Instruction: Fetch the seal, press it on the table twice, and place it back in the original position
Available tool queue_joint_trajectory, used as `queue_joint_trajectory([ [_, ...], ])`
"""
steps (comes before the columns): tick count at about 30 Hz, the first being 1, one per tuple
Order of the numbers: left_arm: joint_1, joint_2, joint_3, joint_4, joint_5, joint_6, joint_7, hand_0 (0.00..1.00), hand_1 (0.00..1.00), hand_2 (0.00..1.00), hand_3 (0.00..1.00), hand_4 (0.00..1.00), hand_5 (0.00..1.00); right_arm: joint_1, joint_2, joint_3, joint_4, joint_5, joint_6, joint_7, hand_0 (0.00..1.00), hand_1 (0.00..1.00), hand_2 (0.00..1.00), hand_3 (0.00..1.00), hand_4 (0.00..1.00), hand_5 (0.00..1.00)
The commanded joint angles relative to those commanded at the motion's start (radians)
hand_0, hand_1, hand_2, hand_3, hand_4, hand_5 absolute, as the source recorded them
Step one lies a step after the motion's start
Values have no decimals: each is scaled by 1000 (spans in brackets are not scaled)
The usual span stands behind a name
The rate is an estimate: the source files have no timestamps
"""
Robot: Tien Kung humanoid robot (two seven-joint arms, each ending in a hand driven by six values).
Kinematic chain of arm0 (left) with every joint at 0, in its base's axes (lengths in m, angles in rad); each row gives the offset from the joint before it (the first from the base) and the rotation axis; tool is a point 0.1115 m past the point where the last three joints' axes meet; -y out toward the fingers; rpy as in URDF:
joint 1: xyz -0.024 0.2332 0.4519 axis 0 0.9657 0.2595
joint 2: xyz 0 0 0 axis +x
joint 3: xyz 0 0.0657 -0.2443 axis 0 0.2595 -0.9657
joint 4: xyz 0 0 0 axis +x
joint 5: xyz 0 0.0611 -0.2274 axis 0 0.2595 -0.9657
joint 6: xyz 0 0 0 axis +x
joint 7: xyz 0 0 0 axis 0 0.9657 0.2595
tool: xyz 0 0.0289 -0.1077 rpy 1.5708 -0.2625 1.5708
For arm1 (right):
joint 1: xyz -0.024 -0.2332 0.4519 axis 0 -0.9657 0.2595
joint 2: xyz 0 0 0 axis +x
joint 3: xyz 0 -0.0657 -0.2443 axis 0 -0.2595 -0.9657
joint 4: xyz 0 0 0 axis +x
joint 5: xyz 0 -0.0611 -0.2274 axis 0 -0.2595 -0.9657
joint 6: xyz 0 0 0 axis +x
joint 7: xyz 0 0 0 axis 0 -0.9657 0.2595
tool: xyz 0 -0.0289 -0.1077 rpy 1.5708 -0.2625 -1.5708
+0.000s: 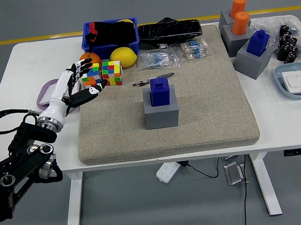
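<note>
Blue seal (pixel 162 91) mid-mat, clear all round

Black jointed left arm (pixel 19 168) with silver rings, looped black cable, white left hand (pixel 72 86) tipped with black fingertips.

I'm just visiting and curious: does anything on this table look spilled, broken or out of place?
Nothing stands out. The blue seal sits upright in its grey holder on the beige mat, and the left robot hand hovers open at the mat's left edge. The clutter along the far side looks crowded but not spilled.
</note>
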Motion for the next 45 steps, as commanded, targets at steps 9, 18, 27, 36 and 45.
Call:
queue_joint_trajectory([
  [9, 7, -19, 57, 3, -26, -20, -13, 930, 891, 868, 876, 824, 175, -2, 5, -8, 0, 7, 1, 1, 883, 745, 729, 729, 824, 522],
  [18, -3, -35, 94, 11, -42, -24, -19, 928, 887, 866, 877, 822, 156, -5, 10, -3, 0, 11, 0, 1, 883, 745, 729, 729, 824, 522],
  [27, -17, -52, 117, 30, -51, -36, -35, 916, 881, 858, 875, 807, 24, -18, 17, 18, 0, 3, -1, -2, 883, 744, 729, 729, 825, 523],
  [36, -30, -76, 132, 36, -52, -53, -45, 910, 877, 849, 873, 814, 2, -19, 18, 12, 0, 11, -1, 2, 883, 744, 729, 729, 825, 522],
  [45, -39, -114, 147, 40, -58, -58, -53, 905, 871, 844, 872, 819, 2, -25, 21, 21, 0, 6, 0, 1, 883, 744, 729, 734, 826, 519],
])
